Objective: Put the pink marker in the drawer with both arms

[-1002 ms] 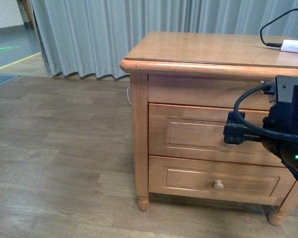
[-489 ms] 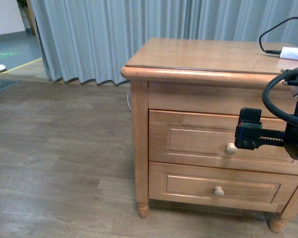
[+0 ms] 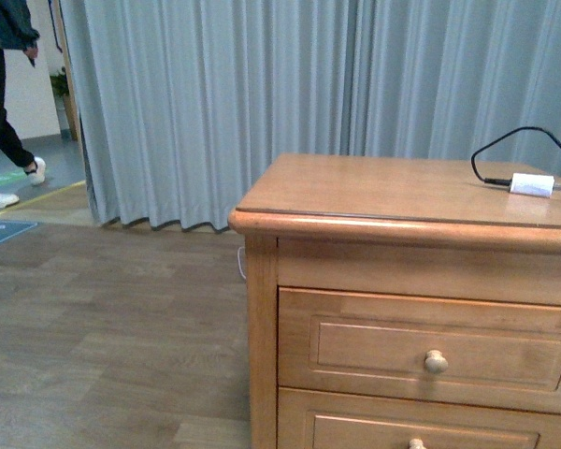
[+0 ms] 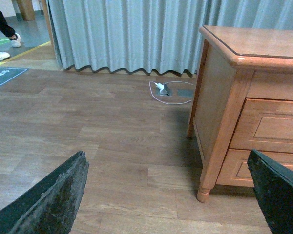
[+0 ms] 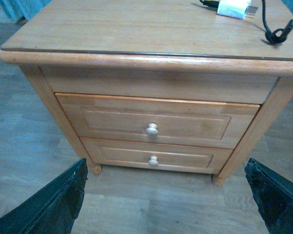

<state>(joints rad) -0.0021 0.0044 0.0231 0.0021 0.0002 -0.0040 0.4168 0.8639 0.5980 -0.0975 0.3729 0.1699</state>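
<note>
Plainly unlabelled drawer (image 5: 154, 123) shut, white adapter (image 3: 531, 184) on cabinet (image 3: 393, 192)

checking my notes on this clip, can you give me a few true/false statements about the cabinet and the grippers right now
1. The upper drawer is closed. True.
2. A pink marker lies on the cabinet top. False: no marker shows in any view; only a white plug adapter with a black cable is there.
3. The right gripper is clamped on the upper drawer's knob. False: its jaws are spread wide, clear of the cabinet.
4. The left gripper is open and holds nothing. True.
5. Both arms show in the front view. False: neither arm is in that view.
</note>
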